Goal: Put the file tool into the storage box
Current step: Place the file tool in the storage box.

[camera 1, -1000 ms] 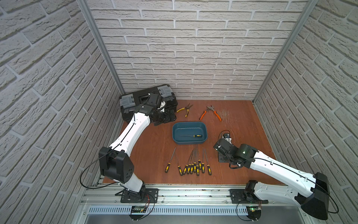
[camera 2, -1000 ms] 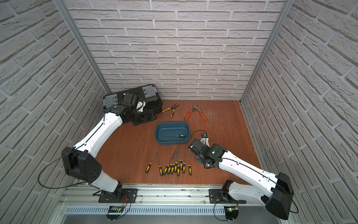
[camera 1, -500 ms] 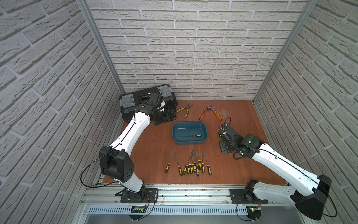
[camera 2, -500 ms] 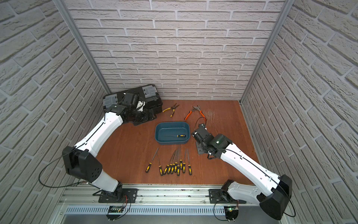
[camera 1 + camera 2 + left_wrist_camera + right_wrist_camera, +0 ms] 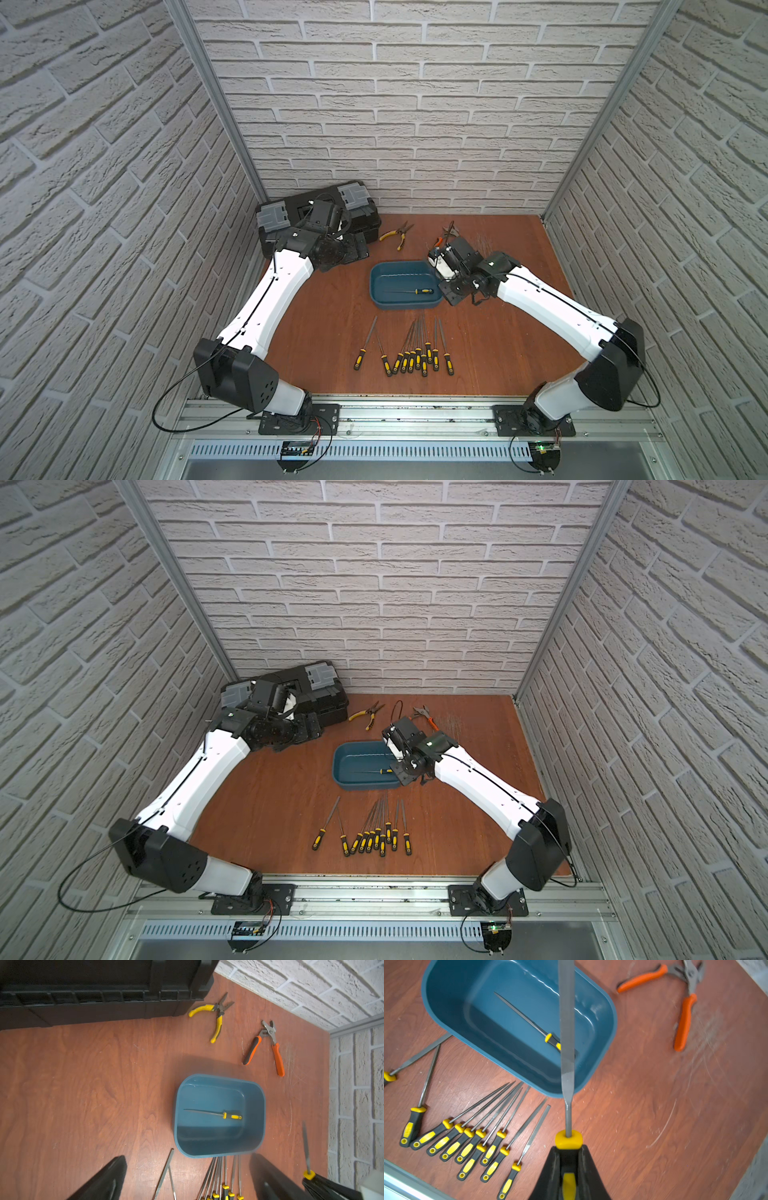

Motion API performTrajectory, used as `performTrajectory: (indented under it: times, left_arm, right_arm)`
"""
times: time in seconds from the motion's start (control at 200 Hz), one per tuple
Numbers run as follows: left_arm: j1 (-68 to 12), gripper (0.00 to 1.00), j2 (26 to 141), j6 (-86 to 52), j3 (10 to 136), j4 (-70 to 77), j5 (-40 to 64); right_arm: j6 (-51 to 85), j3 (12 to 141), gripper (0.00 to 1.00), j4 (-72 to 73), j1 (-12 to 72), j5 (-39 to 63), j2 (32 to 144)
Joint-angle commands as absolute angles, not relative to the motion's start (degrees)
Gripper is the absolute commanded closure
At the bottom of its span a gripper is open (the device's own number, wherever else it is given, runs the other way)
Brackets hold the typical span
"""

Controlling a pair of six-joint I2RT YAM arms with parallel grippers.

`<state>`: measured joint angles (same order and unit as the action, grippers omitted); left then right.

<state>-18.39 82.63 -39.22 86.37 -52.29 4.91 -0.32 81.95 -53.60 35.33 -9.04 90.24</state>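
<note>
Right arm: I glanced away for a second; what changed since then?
The right gripper, shut on a file, moved from the file row toward the back wall, to the storage box's right end. The left arm shifted a little; box, the file inside and row stayed put.

The space is enclosed on three sides by walls [image 5: 415, 104] clad in whitish brick pattern, joined at the back corners by grey metal posts [image 5: 218, 104]. A reddish-brown wood-grain surface [image 5: 324, 324], faintly scratched, is bounded in front by an aluminium rail [image 5: 415, 411].
</note>
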Motion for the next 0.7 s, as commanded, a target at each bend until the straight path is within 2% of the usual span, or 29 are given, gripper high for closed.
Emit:
performTrajectory:
  times: [0.0,0.23,0.47,0.695]
  left_arm:
    - [-18.5,0.02,79.5,-41.9,83.2,-55.3,0.7]
    - [-18.7,0.02,73.9,-46.3,77.0,-57.4,-1.3]
    - [-21.7,0.02,72.7,-50.0,75.2,-58.3,-3.8]
    - [-24.0,0.02,74.8,-52.1,77.2,-58.3,-6.4]
  right_arm:
    - [-9.8,88.1,0.98,-52.4,35.0,-5.7,96.4]
    - [-22.5,98.8,0.98,-52.6,34.6,-4.6,110.4]
    - [-28.6,99.5,0.98,-47.4,33.8,-6.6,116.6]
    - [-33.8,97.9,0.98,-43.2,33.8,-8.8,117.9]
